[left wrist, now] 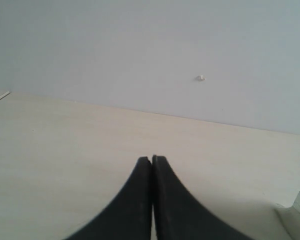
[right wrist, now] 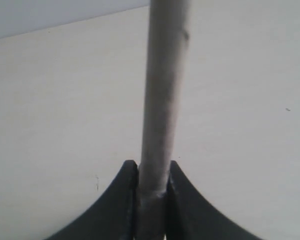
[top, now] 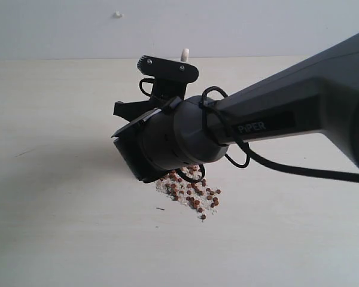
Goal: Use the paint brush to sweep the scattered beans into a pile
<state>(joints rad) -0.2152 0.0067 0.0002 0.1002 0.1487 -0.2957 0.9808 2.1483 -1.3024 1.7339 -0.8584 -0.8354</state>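
The reddish-brown beans (top: 191,192) lie with whitish crumbs in a loose pile on the pale table, partly hidden by the right arm's wrist (top: 167,143). My right gripper (right wrist: 153,164) is shut on the paint brush's pale handle (right wrist: 165,90), which runs away from the jaws. In the exterior view only the handle's tip (top: 185,54) shows above the black gripper body; the bristles and ferrule are hidden. My left gripper (left wrist: 152,159) is shut on nothing above bare table, and it is out of the exterior view.
The right arm (top: 299,116) crosses in from the right with a black cable (top: 299,170) hanging under it. A small white peg (top: 117,14) sits on the back wall. A pale object (left wrist: 297,207) shows at the left wrist view's edge.
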